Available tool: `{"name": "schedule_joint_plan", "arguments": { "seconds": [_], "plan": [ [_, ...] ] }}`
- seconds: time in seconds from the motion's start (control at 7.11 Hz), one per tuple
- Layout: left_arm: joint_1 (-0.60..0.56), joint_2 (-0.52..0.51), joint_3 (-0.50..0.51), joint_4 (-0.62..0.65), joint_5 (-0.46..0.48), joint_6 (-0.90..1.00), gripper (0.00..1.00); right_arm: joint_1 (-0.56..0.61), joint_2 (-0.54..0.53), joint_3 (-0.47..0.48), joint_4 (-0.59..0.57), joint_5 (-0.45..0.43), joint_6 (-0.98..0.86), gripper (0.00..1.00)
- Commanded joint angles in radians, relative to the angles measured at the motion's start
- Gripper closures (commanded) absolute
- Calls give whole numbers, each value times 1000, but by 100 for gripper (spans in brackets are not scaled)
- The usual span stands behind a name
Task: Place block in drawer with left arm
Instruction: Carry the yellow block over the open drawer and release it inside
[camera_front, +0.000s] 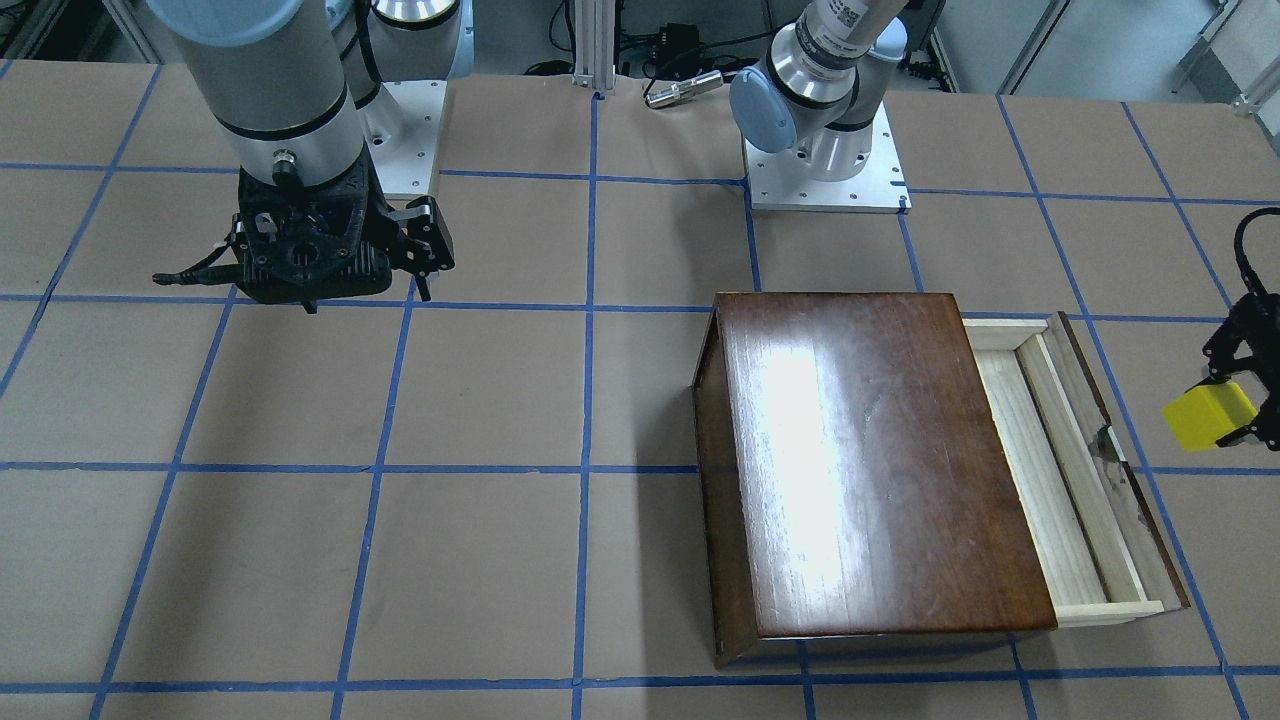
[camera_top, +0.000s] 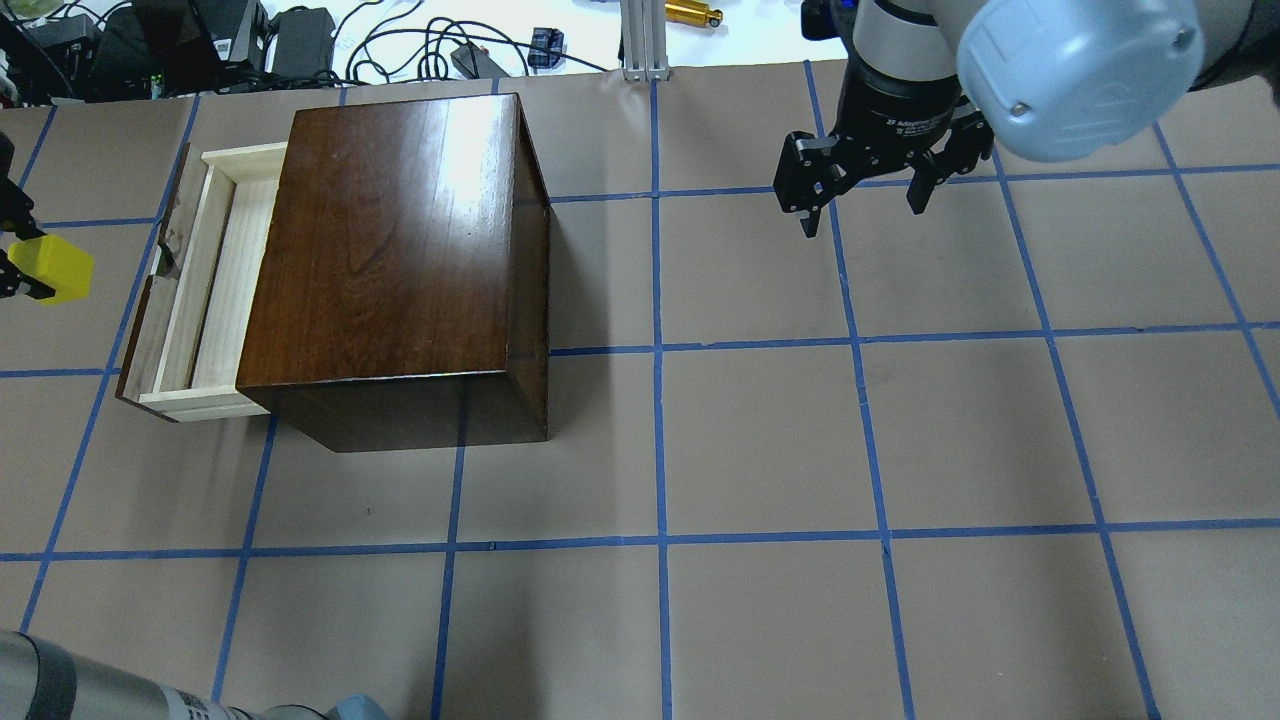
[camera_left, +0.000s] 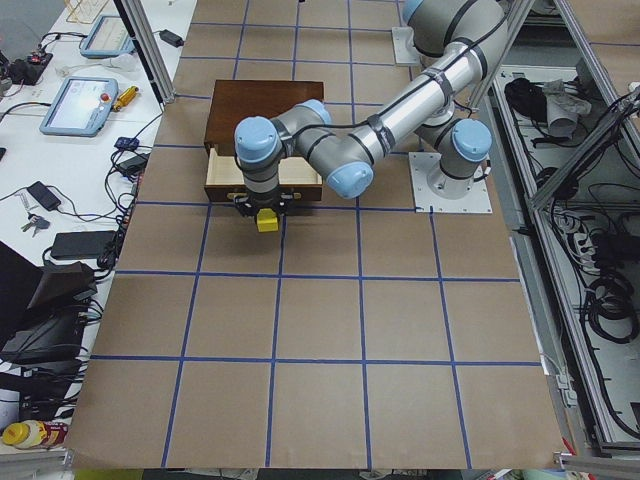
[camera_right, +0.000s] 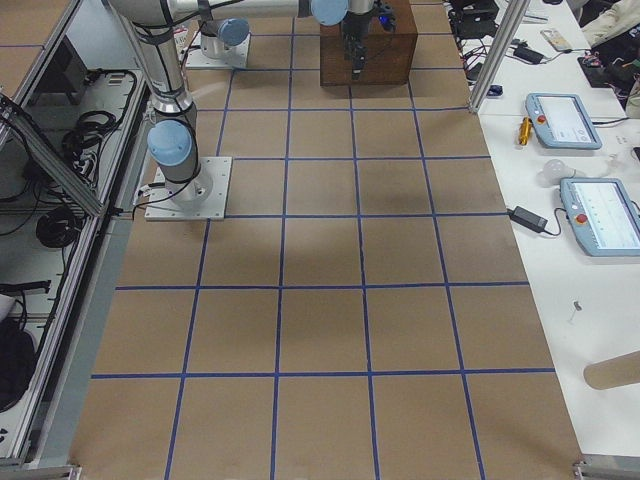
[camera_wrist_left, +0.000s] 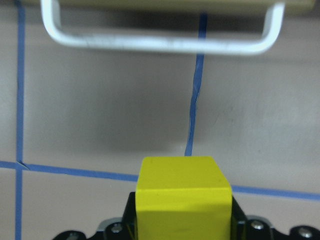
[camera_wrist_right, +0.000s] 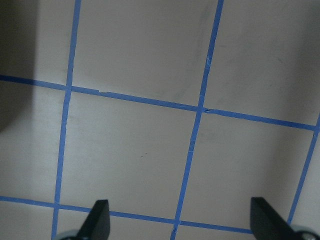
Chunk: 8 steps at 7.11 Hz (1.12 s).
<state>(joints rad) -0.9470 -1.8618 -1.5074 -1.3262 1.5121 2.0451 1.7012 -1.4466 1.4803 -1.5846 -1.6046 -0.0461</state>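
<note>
One small bright yellow cube (camera_top: 52, 268) pinched in the black left gripper (camera_top: 28, 264), raised off the table (camera_top: 760, 440) just outside the dark front panel of the pulled-out pale wooden drawer (camera_top: 215, 290), likely to clear that panel, then the glossy brown wooden box (camera_top: 400, 240), then the empty, spread right gripper (camera_top: 862, 215) parked well apart.

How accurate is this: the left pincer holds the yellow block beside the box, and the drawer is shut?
One error: the drawer is pulled out of the box, not shut, as the overhead view shows. The left pincer does hold the yellow block beside it.
</note>
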Motion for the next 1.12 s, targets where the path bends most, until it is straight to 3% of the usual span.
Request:
{"name": "schedule_joint_plan", "arguments": {
  "seconds": [0.0,0.28,0.7,0.84,0.98],
  "plan": [
    [-143,56,-8,-19,-4,-114,100,0,0,0,0,0,0,0],
    [-206,24,-37,-21,0,-152,100,0,0,0,0,2,0,0],
    [-211,13,-137,16,0,-178,100,0,0,0,0,0,0,0],
    [-213,9,-155,42,-1,-178,89,0,0,0,0,0,-1,0],
    [-211,4,-155,47,2,-186,15,0,0,0,0,0,-1,0]
  ]
}}
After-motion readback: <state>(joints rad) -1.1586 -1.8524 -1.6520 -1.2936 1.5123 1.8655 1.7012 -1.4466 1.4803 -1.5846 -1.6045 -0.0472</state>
